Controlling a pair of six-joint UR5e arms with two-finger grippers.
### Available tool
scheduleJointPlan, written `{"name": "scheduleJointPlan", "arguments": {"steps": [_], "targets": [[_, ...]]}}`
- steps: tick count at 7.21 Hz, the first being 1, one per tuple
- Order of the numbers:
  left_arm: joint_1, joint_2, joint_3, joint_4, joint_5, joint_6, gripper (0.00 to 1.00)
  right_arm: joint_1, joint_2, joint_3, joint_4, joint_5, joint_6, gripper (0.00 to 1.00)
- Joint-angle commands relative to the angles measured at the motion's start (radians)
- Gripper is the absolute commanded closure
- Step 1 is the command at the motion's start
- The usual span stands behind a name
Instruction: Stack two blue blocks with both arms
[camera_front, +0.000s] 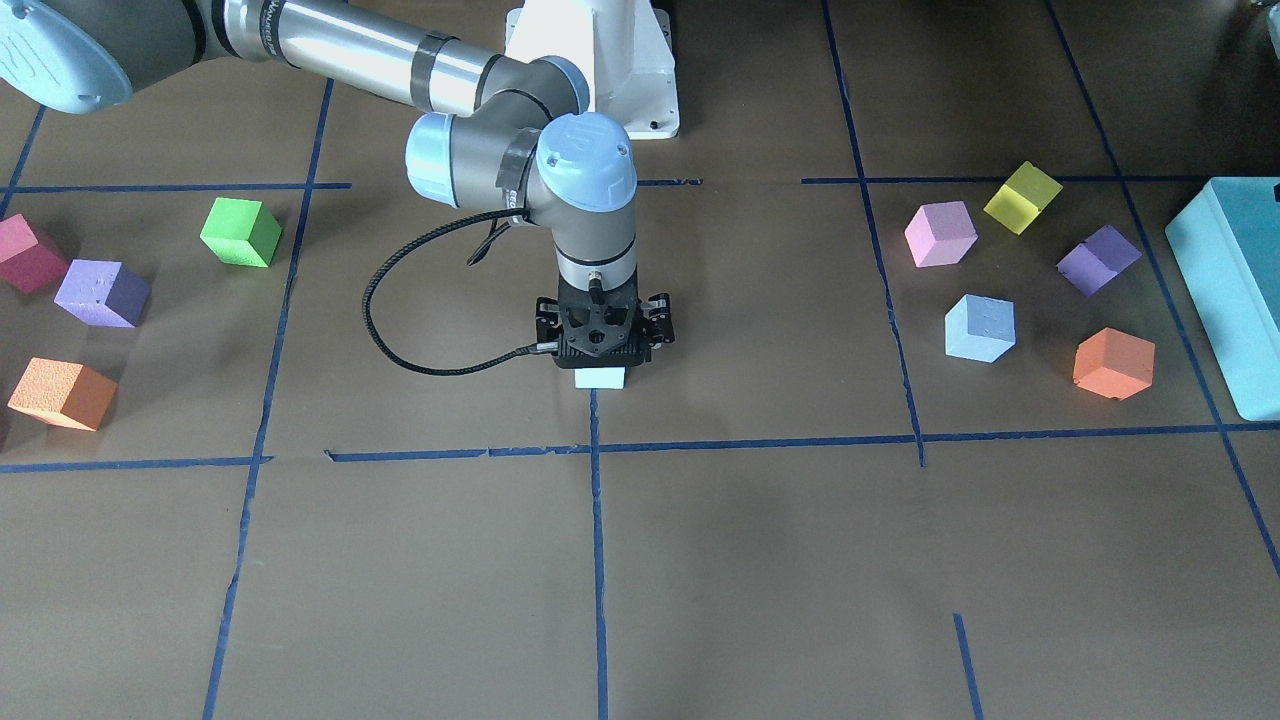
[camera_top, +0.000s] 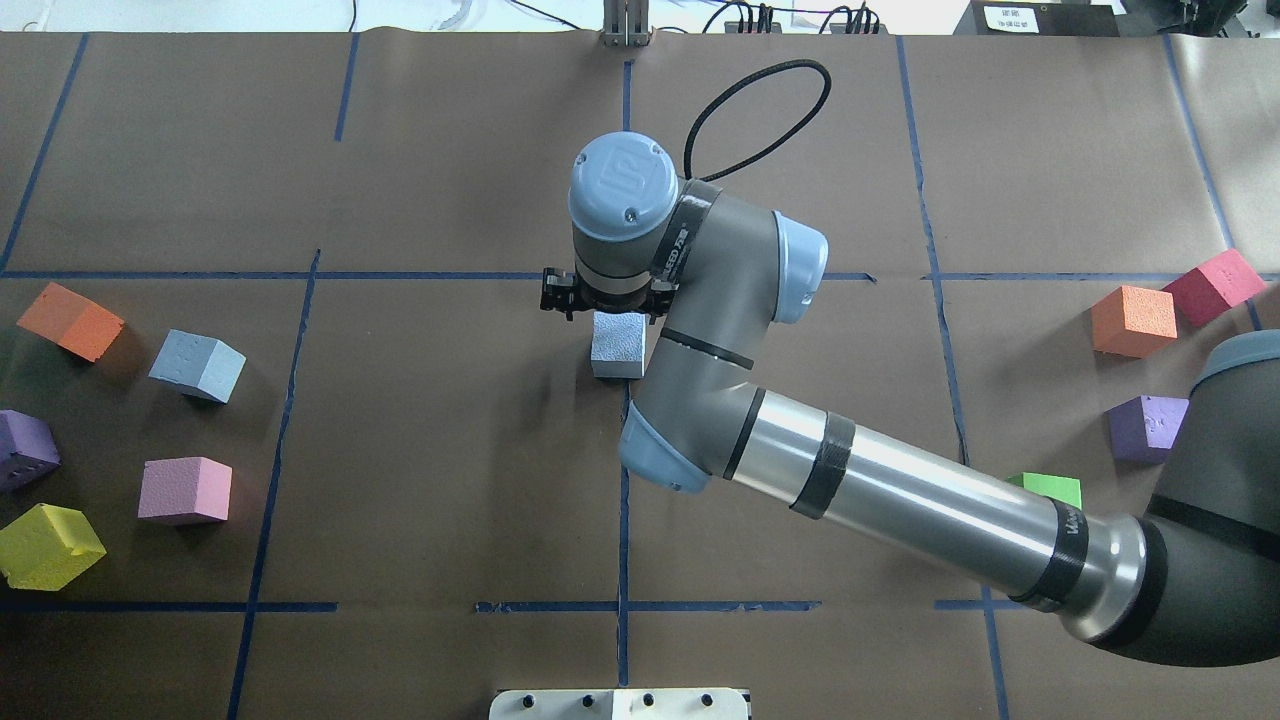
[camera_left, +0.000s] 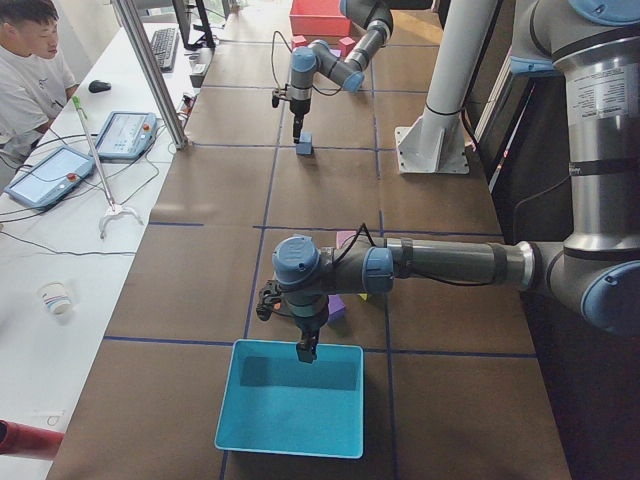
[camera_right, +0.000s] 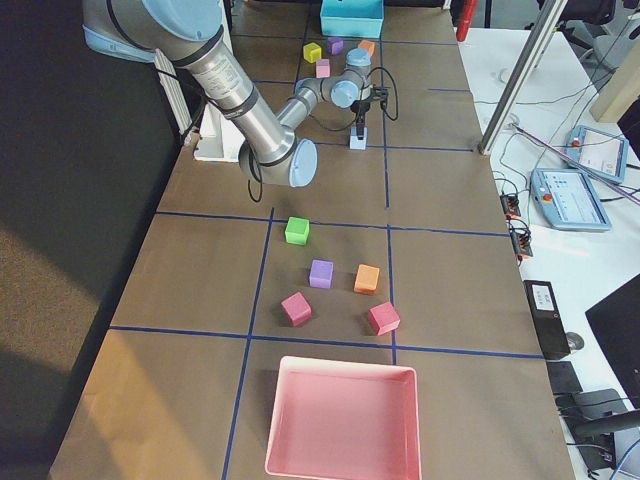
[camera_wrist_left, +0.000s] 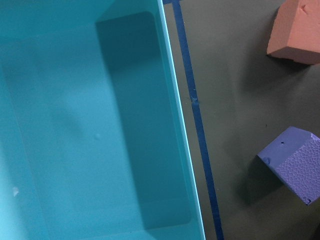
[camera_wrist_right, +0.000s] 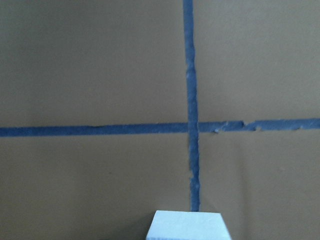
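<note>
One sky-blue block (camera_front: 600, 378) rests on the table's middle, by the blue tape cross; it also shows in the overhead view (camera_top: 617, 345) and at the bottom edge of the right wrist view (camera_wrist_right: 187, 225). My right gripper (camera_front: 600, 362) points straight down right over it. Its fingertips reach about the block's top, and its jaws seem open. The second sky-blue block (camera_front: 980, 328) sits among the cubes on my left side (camera_top: 197, 365). My left gripper (camera_left: 305, 350) hangs over the teal box (camera_left: 290, 410); I cannot tell whether it is open or shut.
Pink (camera_top: 185, 490), yellow (camera_top: 48, 545), purple (camera_top: 25, 450) and orange (camera_top: 70, 320) cubes surround the second blue block. Green (camera_top: 1050, 488), purple (camera_top: 1145, 428), orange (camera_top: 1132, 320) and red (camera_top: 1212, 285) cubes lie on my right. A pink tray (camera_right: 345, 372) stands at the right end.
</note>
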Motion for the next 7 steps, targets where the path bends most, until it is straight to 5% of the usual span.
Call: {"name": "scheduleJointPlan", "arguments": {"steps": [1, 3, 6, 7], "targets": [[0.000, 0.004, -0.005, 0.000, 0.011, -0.003, 0.00, 0.178, -0.060, 0.160, -0.186, 0.147, -0.189, 0.00], [0.000, -0.063, -0.011, -0.003, 0.003, -0.012, 0.00, 0.416, -0.303, 0.354, -0.310, 0.270, -0.628, 0.00], [0.000, -0.118, -0.080, 0.003, -0.038, -0.058, 0.00, 0.689, -0.715, 0.482, -0.299, 0.411, -1.244, 0.00], [0.000, -0.131, -0.087, -0.012, -0.108, -0.231, 0.00, 0.784, -0.825, 0.507, -0.301, 0.424, -1.411, 0.00]]}}
